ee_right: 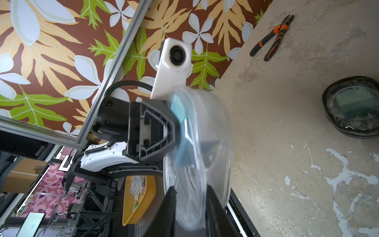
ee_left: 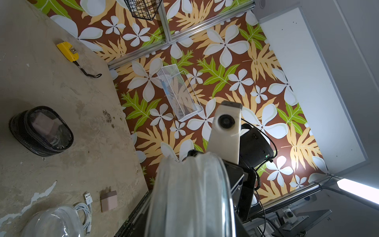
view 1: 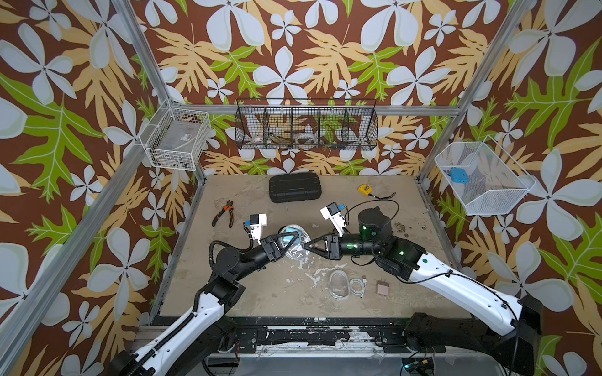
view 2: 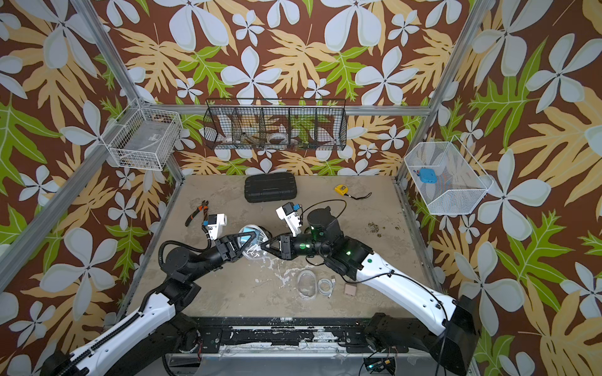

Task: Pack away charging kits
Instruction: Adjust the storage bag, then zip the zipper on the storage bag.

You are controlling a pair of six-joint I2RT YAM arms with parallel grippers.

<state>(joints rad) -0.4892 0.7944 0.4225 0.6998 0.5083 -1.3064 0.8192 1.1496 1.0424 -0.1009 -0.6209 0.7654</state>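
Clear case (view 1: 298, 252) (teal plug (ee_right: 176, 105) inside) is held roughly flat over the table (view 1: 260, 286), between the grippers. Left gripper (view 1: 292, 241) pinches its rim; right gripper (view 1: 308, 248) straddles it, grip unclear. Advice: confirm one firm pinch before the other lets go.

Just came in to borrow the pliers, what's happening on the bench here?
Both arms meet over the middle of the table on one clear oval case with a teal plug inside. The left end effector grips its edge; the right end effector flanks the opposite edge, and whether it grips is unclear. A second clear case, a white cable and a pink plug lie loose near the front edge, not yet packed.
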